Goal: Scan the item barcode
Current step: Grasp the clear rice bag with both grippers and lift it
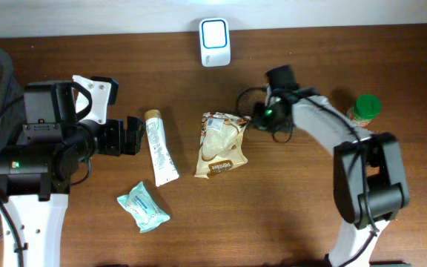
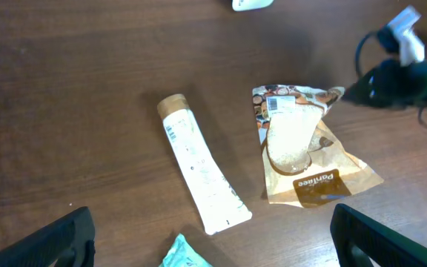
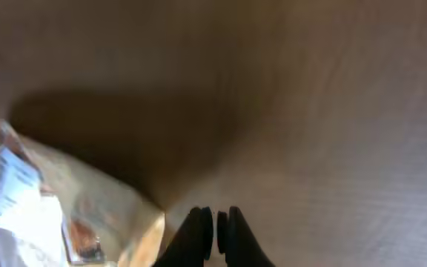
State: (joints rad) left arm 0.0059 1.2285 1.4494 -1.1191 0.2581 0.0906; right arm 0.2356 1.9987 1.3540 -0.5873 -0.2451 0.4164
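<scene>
Lying flat on brown wooden table (image 1: 273, 222), barcode up: tan-and-cream plastic snack pouch (image 1: 221, 144). Pinched shut just beside its corner: right gripper (image 1: 260, 119). Spread wide near white plastic tube (image 1: 160, 148): left gripper (image 1: 134, 135).

I see tube (image 1: 161, 147) left of pouch (image 1: 221, 144) | scanner (image 1: 215, 42) behind both | packet (image 1: 144, 208) before tube | jar (image 1: 364, 110) far right | all on table (image 1: 288, 215)

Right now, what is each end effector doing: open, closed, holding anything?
Left end effector: open, holding nothing.
Right end effector: closed at a corner of the snack pouch; no grip visible.
</scene>
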